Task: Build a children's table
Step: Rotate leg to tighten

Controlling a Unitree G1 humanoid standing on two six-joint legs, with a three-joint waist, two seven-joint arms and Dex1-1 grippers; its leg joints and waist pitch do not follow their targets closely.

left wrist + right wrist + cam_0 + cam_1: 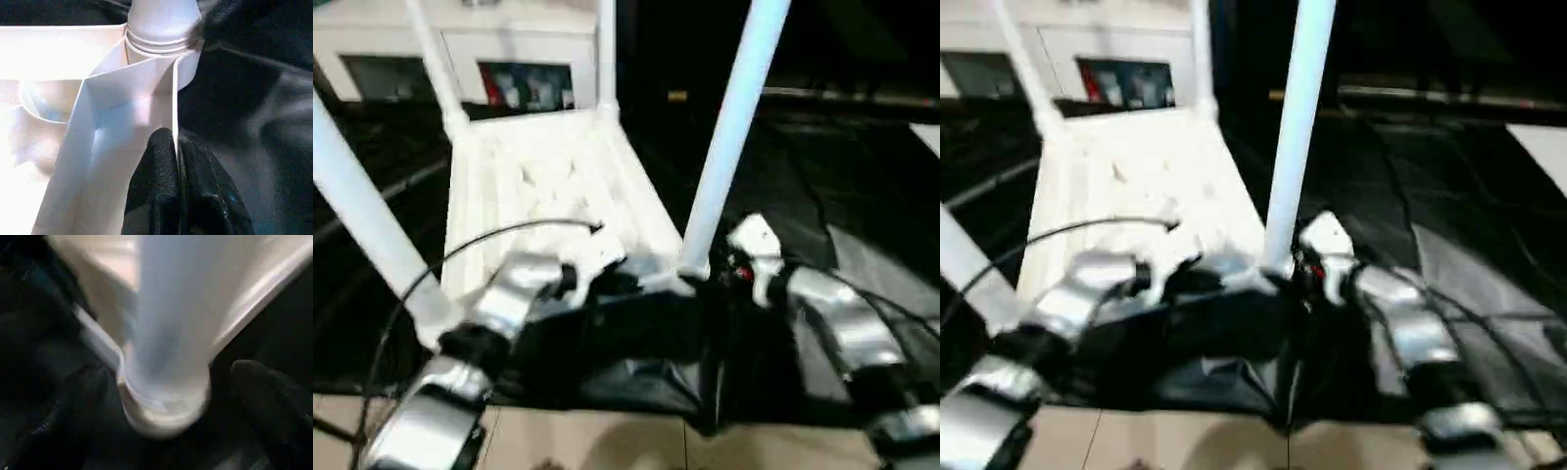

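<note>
The white table top (548, 186) lies upside down on a black sheet, ribbed underside up. Four white legs stand in its corner sockets: near right (729, 137), near left (367, 220), far left (435, 69) and far right (606, 54). My left gripper (177, 147) is shut on the top's thin rim wall, just below the near right socket (164, 36). My right gripper (168, 382) is open, one black finger (269, 396) on each side of the near right leg's base (166, 401), with gaps between.
A black sheet (842, 196) covers the floor under and to the right of the table top. A white glass-door cabinet (524, 59) stands behind it. Pale floor tiles (607, 441) show at the near edge. A black cable (499, 235) arcs over my left forearm.
</note>
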